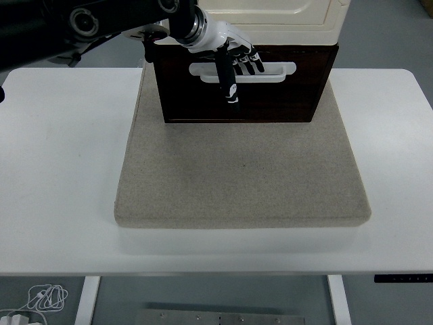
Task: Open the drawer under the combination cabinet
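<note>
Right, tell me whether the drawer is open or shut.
Shut, as far as shows: the drawer front sits flush under the cabinet, no gap visible. The left hand rests at its handle.
</note>
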Tool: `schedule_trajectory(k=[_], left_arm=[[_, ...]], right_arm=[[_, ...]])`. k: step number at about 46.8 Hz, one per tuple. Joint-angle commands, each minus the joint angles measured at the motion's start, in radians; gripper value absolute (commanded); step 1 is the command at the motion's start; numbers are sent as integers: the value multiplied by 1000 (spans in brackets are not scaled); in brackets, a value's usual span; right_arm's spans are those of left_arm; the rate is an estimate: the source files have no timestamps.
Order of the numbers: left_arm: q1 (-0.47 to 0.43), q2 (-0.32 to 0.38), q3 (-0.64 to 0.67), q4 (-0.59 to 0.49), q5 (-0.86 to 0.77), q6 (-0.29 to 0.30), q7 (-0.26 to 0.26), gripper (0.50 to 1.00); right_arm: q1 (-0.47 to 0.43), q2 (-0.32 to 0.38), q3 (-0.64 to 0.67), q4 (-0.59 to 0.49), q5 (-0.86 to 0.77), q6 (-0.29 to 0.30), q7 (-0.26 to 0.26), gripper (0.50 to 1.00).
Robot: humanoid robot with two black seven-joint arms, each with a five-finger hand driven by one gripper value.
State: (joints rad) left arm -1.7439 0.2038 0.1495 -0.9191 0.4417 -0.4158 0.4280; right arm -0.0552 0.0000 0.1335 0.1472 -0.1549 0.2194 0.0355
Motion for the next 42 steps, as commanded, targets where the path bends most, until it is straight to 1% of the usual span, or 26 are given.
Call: schedule_trajectory(k=[1, 33, 42], left_arm=[[1, -1, -1, 5, 0, 0, -2, 1000], [23, -9, -1, 6, 3, 0, -2, 1000], [21, -9, -7, 19, -1, -14, -3, 1000]], right_arm=[[0, 0, 0, 0, 0, 0, 0, 926], [0, 0, 0, 0, 0, 0, 0, 926], [0, 0, 0, 0, 0, 0, 0, 926]])
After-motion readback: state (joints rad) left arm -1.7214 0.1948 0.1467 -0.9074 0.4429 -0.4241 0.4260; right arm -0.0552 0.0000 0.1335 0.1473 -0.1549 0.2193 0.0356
